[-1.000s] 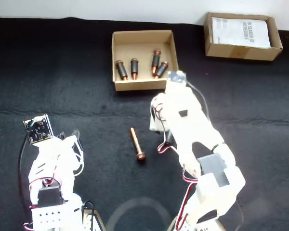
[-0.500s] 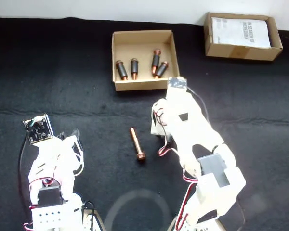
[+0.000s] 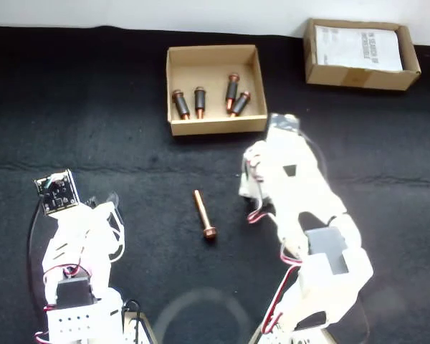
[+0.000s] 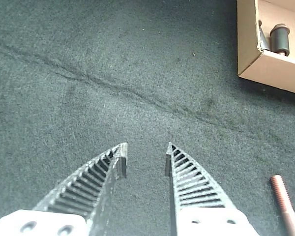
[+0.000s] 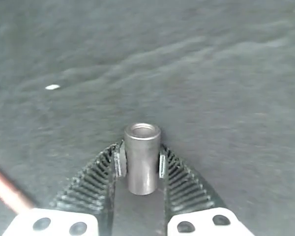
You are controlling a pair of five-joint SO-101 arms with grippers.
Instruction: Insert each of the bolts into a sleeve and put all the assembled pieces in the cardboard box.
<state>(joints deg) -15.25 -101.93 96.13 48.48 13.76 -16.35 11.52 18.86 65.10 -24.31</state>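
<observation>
Cloth (image 3: 93, 93), black and creased, runs right across the table, and on it stand both arms. The right arm (image 3: 301, 208) is the big stretch here, reaching from the near edge up toward the cardboard box (image 3: 215, 127), its wrist just off the box's front right corner. The left arm (image 3: 79, 251) sits folded low at the near left, well away from everything.

That cardboard box lies open at the far middle, and a second box (image 3: 362, 75) with a printed sheet inside sits off to the far right.

On to the pincers! The left gripper (image 4: 146, 152) is released, jaws spread over bare cloth, with a corner of the cardboard box far ahead of it. The right gripper (image 5: 141, 153) is clenched around the sleeve, fingers pressed to its two sides.

In the cardboard box lie four assembled pieces (image 3: 200, 102), two toward the left, two toward the right.

One loose bolt (image 3: 203, 213), copper-coloured, lies flat on the cloth between the arms, head toward the near edge, thread pointing at the box.

Smallest of all, the sleeve (image 5: 142, 157): dark grey, held above the cloth, its open mouth facing up toward the wrist.
</observation>
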